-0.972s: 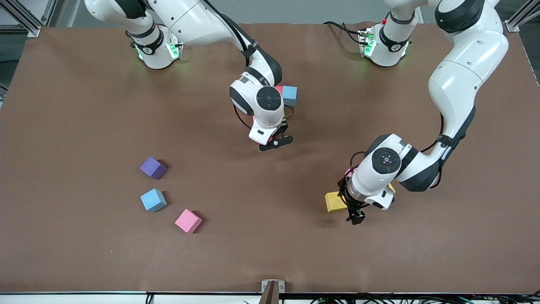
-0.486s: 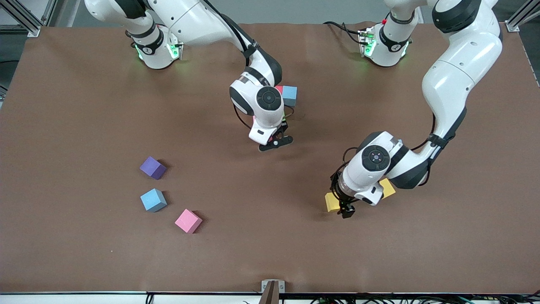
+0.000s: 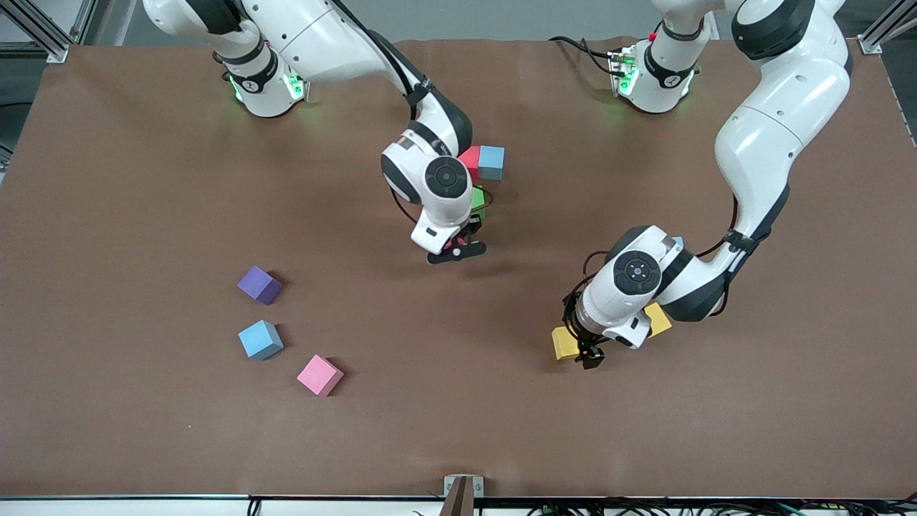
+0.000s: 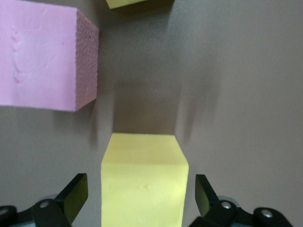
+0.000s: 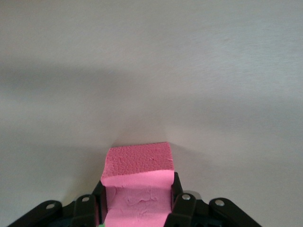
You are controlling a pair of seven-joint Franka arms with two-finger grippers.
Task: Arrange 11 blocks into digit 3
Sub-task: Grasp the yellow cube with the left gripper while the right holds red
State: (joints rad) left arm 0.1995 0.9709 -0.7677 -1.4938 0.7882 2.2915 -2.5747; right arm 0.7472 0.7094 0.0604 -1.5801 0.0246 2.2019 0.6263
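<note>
Count: several loose blocks lie scattered on the brown worktop (image 3: 143,215); no full digit 3 is formed yet.
Started figure: red block (image 3: 469,159) touching a light blue block (image 3: 491,162), with a green block (image 3: 478,201) just nearer the front camera, all close by the right arm's wrist. More may be hidden under that arm.
Right gripper (image 3: 455,252): pinching a pink block (image 5: 138,182), carried just above bare worktop beside the started figure.
Left gripper (image 4: 141,198): spread wide, straddling a yellow block (image 4: 144,177) that sits on the worktop; jaws not yet touching its sides.
Near the left gripper: a second yellow block (image 3: 659,319) partly under the left arm, plus another pink block (image 4: 40,56) beside them in the left wrist view.
Loose group, toward the right arm's end: purple block (image 3: 259,284), a light blue one (image 3: 260,340) nearer the front camera, and a pink one (image 3: 319,375) nearer again.
Step in hand (judgement): right arm bringing its pink block to the figure; left arm set to grasp.
Next move (judgement): the left gripper needs to close squarely on the yellow block's two sides and lift. The right needs to set pink down flush against a neighbour without nudging the row.
</note>
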